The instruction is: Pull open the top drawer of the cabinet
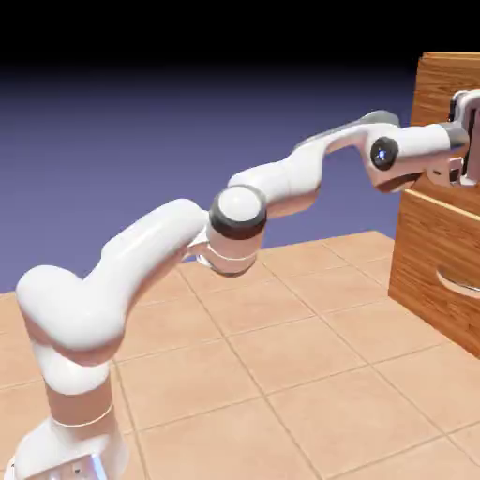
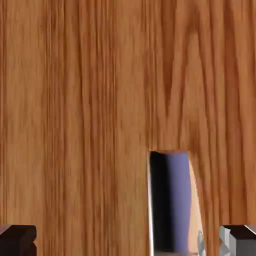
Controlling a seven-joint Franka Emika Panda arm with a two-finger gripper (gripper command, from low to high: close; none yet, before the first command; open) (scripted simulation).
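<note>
My fingers [image 2: 128,241] are spread wide, gripping nothing, before the top drawer [image 2: 85,110] at the cabinet's [image 1: 433,244] upper end. I judge this the approach; next, straddle its shiny handle [image 2: 176,202], then close.

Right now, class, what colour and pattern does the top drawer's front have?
Warm brown with darker wood-grain streaks; the top drawer's front shows best in the hand view.
</note>
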